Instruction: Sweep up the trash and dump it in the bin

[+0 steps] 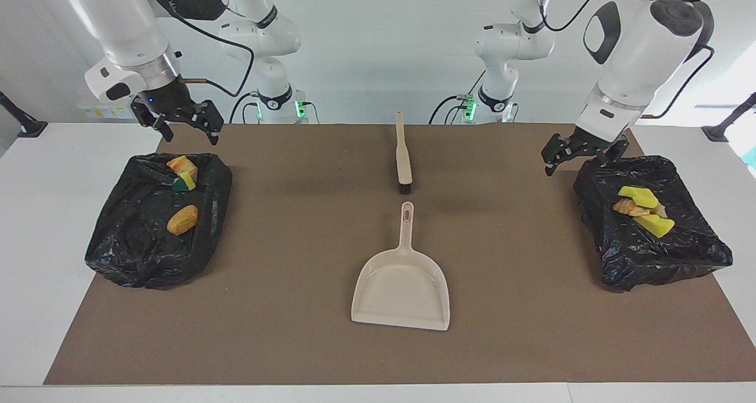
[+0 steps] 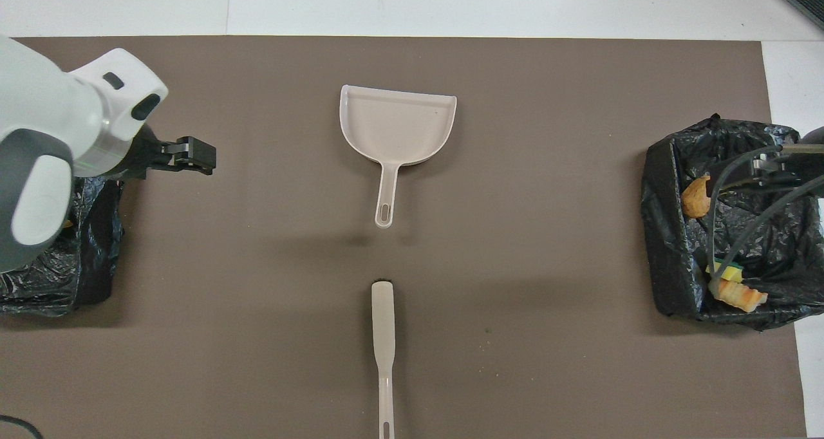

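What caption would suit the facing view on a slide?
Trash lies in both black-lined bins, dustpan and brush mid-table, left gripper and right gripper raised.

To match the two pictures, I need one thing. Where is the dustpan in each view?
Facing view: the dustpan lies low in the middle, handle pointing up toward the brush.
Overhead view: the dustpan lies high in the middle, handle pointing down toward the brush.
Shared landmark: the brush, nearer to the robots.

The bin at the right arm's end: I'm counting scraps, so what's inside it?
Inside the black-lined bin lie a tan-orange lump and a bread piece touching a yellow-green sponge. Anything beneath the liner's folds is hidden.
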Motion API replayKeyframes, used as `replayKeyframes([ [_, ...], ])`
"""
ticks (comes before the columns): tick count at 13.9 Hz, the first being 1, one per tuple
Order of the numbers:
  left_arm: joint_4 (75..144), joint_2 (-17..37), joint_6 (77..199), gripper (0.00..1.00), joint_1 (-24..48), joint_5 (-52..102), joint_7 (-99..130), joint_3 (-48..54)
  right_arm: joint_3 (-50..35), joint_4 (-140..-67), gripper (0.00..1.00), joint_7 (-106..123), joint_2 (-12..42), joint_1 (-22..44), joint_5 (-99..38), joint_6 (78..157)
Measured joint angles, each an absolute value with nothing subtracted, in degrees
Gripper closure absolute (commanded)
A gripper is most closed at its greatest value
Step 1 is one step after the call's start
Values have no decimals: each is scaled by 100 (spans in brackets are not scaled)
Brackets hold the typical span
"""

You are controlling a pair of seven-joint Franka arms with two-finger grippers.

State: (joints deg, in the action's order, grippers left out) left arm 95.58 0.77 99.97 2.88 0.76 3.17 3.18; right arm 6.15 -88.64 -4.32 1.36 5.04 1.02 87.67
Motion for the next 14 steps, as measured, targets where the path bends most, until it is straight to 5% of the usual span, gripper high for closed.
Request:
replayKeyframes([
  [6,9431,-605,9286,0,-81,76,23,321,615,-8864,0,-432,136,504,102,8767],
  [14,9130,-697,8783,0,-81,79,24,365,615,-8864,0,-432,135,504,102,8767],
])
